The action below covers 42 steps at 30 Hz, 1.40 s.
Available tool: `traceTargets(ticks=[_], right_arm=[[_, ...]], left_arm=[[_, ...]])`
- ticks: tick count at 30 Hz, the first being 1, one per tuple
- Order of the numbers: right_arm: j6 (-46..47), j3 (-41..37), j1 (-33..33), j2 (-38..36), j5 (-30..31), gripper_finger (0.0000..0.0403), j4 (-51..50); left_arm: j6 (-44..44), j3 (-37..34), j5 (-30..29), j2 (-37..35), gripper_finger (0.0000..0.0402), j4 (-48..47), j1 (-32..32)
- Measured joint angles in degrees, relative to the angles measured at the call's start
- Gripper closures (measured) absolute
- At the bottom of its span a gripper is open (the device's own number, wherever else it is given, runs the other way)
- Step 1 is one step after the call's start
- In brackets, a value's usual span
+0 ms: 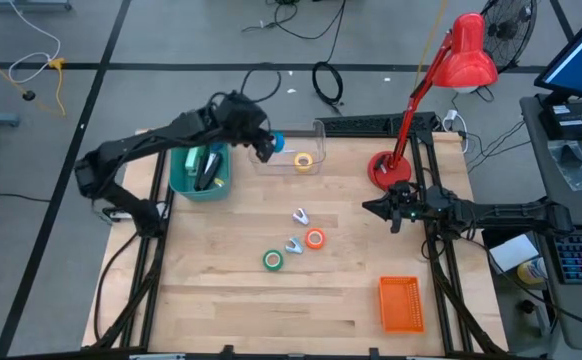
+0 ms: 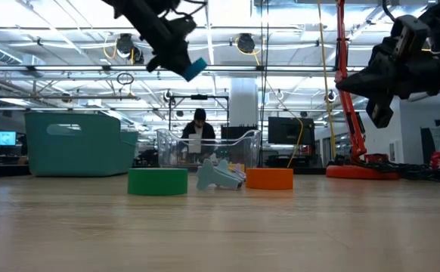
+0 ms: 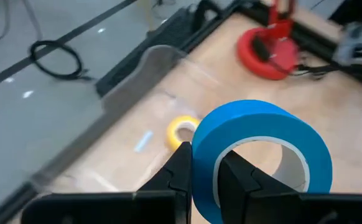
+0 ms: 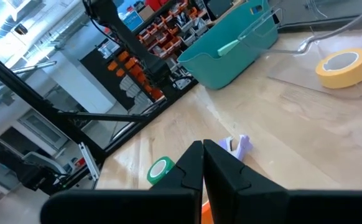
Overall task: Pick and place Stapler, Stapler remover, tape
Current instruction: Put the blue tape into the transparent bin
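- Left wrist view shows the left gripper (image 3: 203, 177) clamped across the wall of the blue tape roll (image 3: 262, 149), one finger outside and one inside the pale core; the roll hangs in the air above the clear tray (image 1: 289, 152).
- I judge the roll light and stiff, a rigid ring with a smooth outer face that could slip or swing if pinched loosely; gripping through the wall looks the surest hold.
- Yellow tape roll (image 1: 303, 160) already lies flat inside that tray, near the far edge of the table (image 1: 221, 300).
- Green tape roll (image 1: 273, 260) and orange tape roll (image 1: 315, 239) lie flat on the wood, mid-table, apart from each other.
- Two small pale staple removers (image 1: 299, 216) sit near them; they look light and awkwardly shaped, likely best pinched across the body.
- Right gripper (image 1: 389, 212) hovers beside the red lamp base (image 1: 383, 168), fingers closed together on nothing.
- Teal bin (image 1: 199, 172) stands on the table under the left arm, holding dark items.
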Motion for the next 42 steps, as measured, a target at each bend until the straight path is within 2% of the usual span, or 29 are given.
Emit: traceTargets(ticks=[4,9,12,16,27,42], right_arm=[[0.0,0.0,0.0,0.0,0.0,0.0399,1.0],[0.0,0.0,0.0,0.0,0.0,0.0399,1.4],[0.0,0.0,0.0,0.0,0.0,0.0399,1.4],[0.0,0.0,0.0,0.0,0.0,0.0399,1.4],[0.0,0.0,0.0,0.0,0.0,0.0399,1.4],[0.0,0.0,0.0,0.0,0.0,0.0399,1.4]], left_arm=[[3.6,7.1,-2.2,7.2,0.0362,-5.6,2.7],[6.6,16.0,-2.2,16.5,0.0362,-13.9,6.6],[8.0,18.5,-1.0,20.8,0.0362,-15.9,8.8],[8.3,19.1,1.4,24.4,0.0362,-16.2,10.8],[8.7,19.2,0.2,31.4,0.0362,-16.9,10.7],[9.7,19.2,-4.7,36.5,0.0362,-17.3,8.4]])
